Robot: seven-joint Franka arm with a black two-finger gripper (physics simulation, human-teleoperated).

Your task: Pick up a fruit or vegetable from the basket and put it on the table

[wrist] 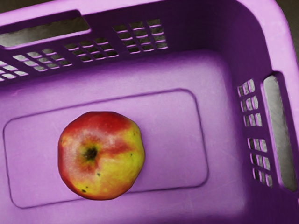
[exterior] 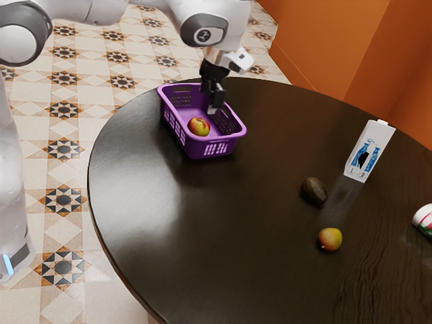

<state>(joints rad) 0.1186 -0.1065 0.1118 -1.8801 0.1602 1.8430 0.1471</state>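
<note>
Your round table (exterior: 148,223) is bearing a purple basket (exterior: 196,148); a white carton (exterior: 369,150) is standing toward the exterior view's right.
Your gripper (exterior: 214,109) is hanging over the basket, and whether it is apart or together you cannot tell; the apple (exterior: 199,126) is lying on the basket's floor; an avocado (exterior: 314,191) and a mango (exterior: 330,239) are resting near each other, the mango nearer.
</note>
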